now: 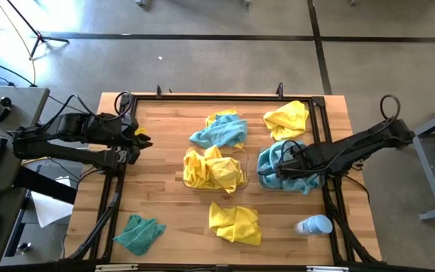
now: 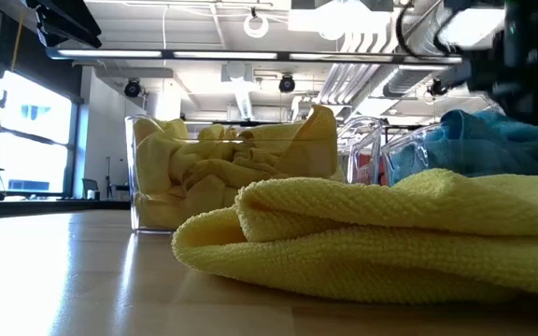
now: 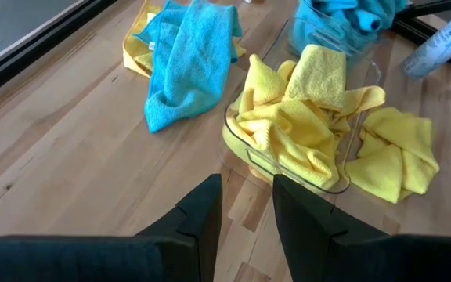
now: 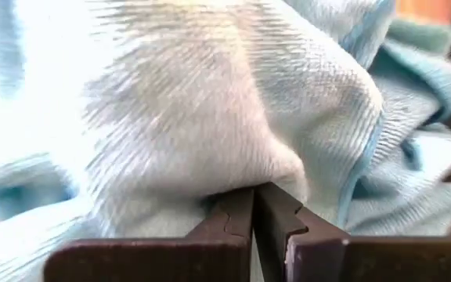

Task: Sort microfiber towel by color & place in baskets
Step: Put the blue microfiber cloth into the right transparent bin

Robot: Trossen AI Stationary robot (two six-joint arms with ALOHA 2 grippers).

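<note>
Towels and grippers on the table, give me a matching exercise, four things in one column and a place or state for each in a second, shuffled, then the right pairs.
Column one:
1. right gripper
2. left gripper
3. bottle
4. lone teal towel

Column two:
A. lying near the table's front right corner
B. open, holding nothing, at the table's left edge
C. shut on a teal towel at the teal basket
D. loose near the table's front left corner

Pairs: 1-C, 2-B, 3-A, 4-D

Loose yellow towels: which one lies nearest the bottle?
The yellow towel at the front edge, just left of the bottle in the high view. Another loose yellow towel lies at the far edge, beyond the teal-filled basket.
</note>
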